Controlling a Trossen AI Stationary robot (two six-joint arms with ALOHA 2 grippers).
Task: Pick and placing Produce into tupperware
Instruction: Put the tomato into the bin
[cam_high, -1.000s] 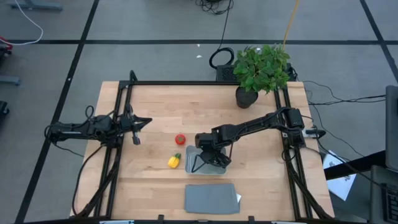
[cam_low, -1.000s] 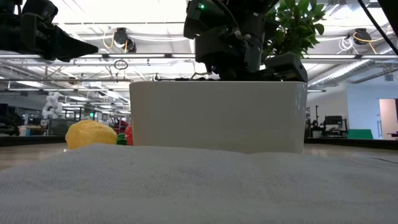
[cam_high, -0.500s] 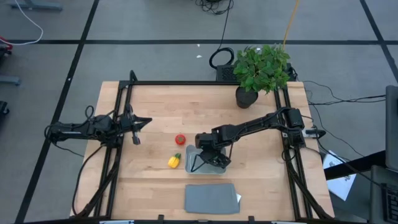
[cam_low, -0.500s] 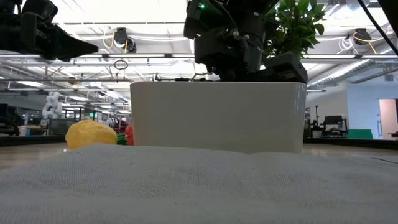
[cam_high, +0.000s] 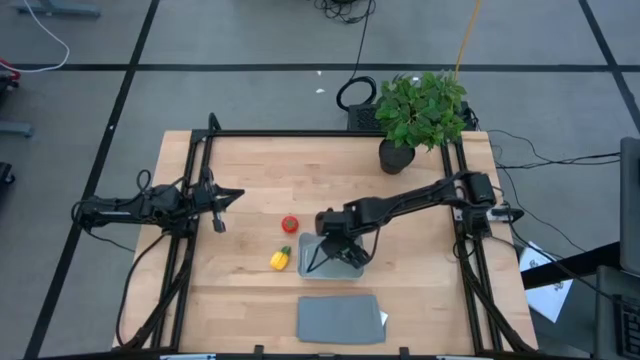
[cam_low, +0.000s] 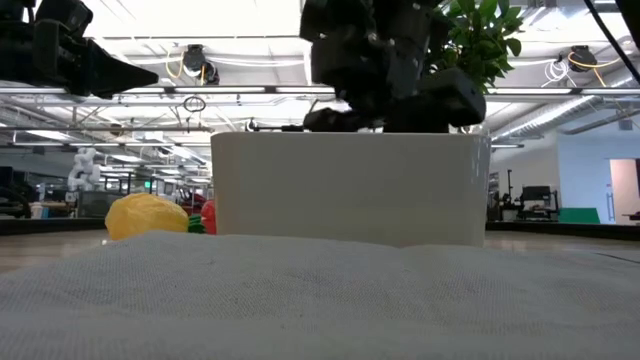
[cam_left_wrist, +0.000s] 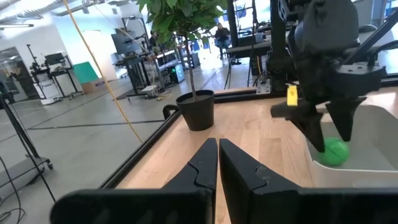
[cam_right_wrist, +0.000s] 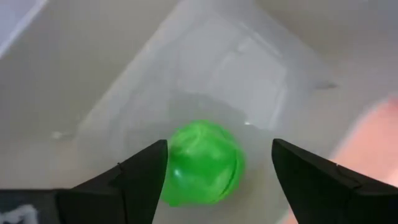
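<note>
The light tupperware (cam_high: 304, 264) stands on the table right of centre. The round green produce (cam_right_wrist: 202, 163) lies on its floor, also seen as a green ball (cam_left_wrist: 336, 151) in the left wrist view. My right gripper (cam_right_wrist: 219, 149) hangs open over the tub, pointing down, with a finger on either side of the green piece and a gap to only one. The red produce (cam_high: 290, 225) and the yellow produce (cam_high: 280, 259) rest on the wood left of the tub. My left gripper (cam_high: 240, 195) waits shut near the table's left edge.
A flat grey cloth (cam_high: 340, 318) lies at the table's near edge, in front of the tub. A potted plant (cam_high: 420, 115) stands at the far right corner. Bare wood shows between my left gripper and the produce.
My right gripper has risen a little above the tub in the last half second; the low view shows it higher and blurred. The produce on the table and my left arm have kept still.
</note>
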